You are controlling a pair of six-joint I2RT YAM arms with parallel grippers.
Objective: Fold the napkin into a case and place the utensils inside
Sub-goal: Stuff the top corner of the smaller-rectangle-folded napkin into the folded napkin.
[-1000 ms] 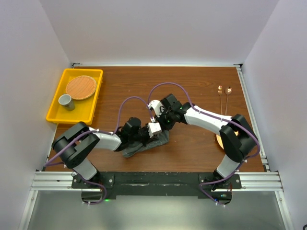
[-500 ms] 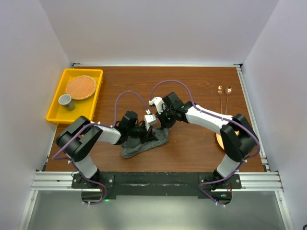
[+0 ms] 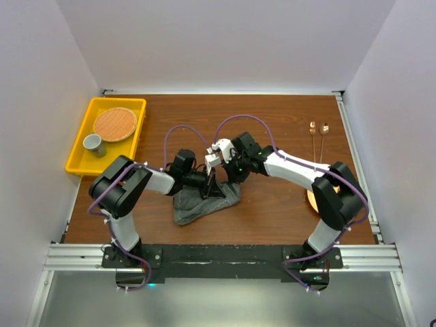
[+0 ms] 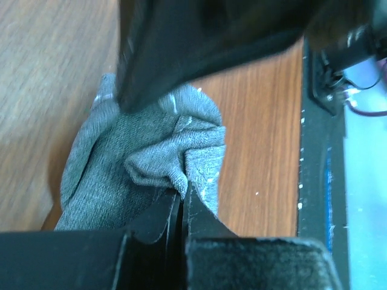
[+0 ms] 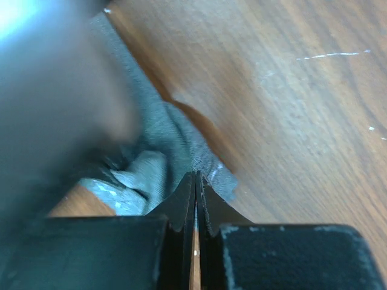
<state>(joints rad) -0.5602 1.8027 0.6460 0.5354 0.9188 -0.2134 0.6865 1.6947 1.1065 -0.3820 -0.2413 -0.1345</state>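
Note:
The dark grey napkin [image 3: 194, 206] lies crumpled on the wood table in front of the arms. My left gripper [image 3: 206, 179] is shut on a bunched fold of the napkin [image 4: 121, 151], pinched at the gripper's [image 4: 181, 192] tips. My right gripper [image 3: 219, 170] meets it from the right. Its [image 5: 195, 176] tips are shut on the napkin's [image 5: 151, 175] edge, lifted off the wood. Two copper utensils [image 3: 318, 138] lie side by side at the far right, well away from both grippers.
A yellow tray [image 3: 76, 163] at the far left holds a round woven mat [image 3: 114, 122] and a grey cup [image 3: 92, 144]. A yellow-orange plate [image 3: 310, 199] peeks out from under the right arm near the right edge.
Both grippers stayed shut. The left arm swung away from the near edge toward the table's middle, and the napkin was spread a little.

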